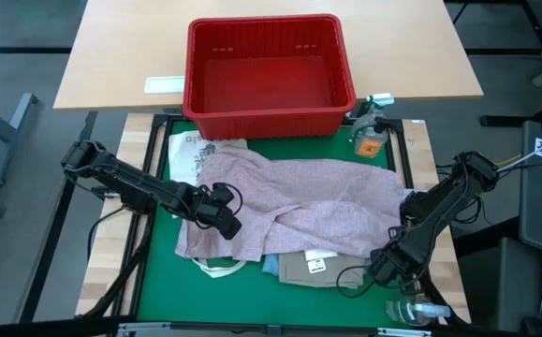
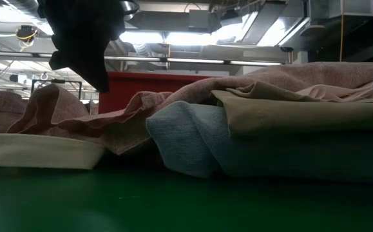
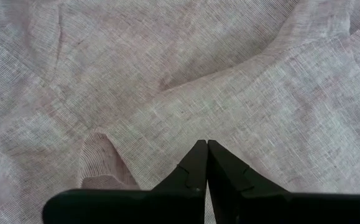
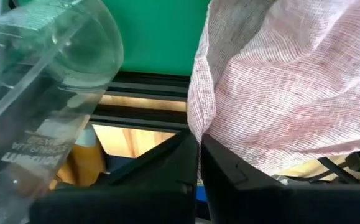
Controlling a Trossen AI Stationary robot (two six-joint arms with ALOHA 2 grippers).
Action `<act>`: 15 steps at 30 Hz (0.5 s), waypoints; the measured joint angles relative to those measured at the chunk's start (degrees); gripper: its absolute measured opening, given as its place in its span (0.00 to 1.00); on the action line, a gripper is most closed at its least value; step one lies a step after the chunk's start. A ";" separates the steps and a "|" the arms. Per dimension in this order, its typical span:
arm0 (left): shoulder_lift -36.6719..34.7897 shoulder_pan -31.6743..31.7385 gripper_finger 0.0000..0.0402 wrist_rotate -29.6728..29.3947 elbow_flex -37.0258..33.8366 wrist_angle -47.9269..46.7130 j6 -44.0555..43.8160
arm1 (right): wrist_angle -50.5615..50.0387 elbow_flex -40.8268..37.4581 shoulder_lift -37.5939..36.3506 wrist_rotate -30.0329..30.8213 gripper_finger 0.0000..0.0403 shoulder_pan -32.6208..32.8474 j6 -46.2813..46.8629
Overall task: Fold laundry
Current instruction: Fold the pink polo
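The pale pink shirt (image 1: 317, 192) lies crumpled across the green mat. It covers most of the tan cloth (image 1: 313, 267) and the light blue jeans (image 1: 271, 267), which peek out at its near edge. In the low view the tan cloth (image 2: 289, 109) rests on the jeans (image 2: 192, 138), with the shirt (image 2: 302, 71) on top. My left gripper (image 1: 231, 225) is shut, over the shirt's left part (image 3: 260, 74). My right gripper (image 1: 378, 271) is shut at the shirt's near right edge. My left gripper (image 3: 206, 144) points its shut fingertips down at the shirt beside a small fold (image 3: 99, 152); whether they touch or pinch the cloth, I cannot tell. My right gripper (image 4: 198, 138) pinches the shirt by an edge (image 4: 195, 121) between its two fingers. The cloth hangs from the fingertips in slack folds (image 4: 291, 81); one layer or several, I cannot tell.
A red plastic basket (image 1: 269, 117) stands at the mat's far edge. White printed cloth (image 1: 188, 150) lies at the far left and a white piece (image 2: 38, 151) at the near left. A clear plastic bottle (image 4: 43, 93) lies by the near right corner. Small items (image 1: 369, 136) sit at the far right.
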 joint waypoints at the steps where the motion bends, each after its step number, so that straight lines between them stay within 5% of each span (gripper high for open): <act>1: 0.00 -0.02 0.01 0.02 0.00 0.00 0.00 | -0.05 0.21 0.00 0.00 0.05 -0.02 0.00; 9: 0.00 -0.04 0.03 0.06 0.00 0.00 1.98 | -2.21 0.34 0.00 0.02 0.05 -0.02 1.55; 15: 0.04 -0.30 0.13 0.41 0.00 0.00 5.02 | -3.49 0.34 0.00 0.02 0.05 -0.02 4.29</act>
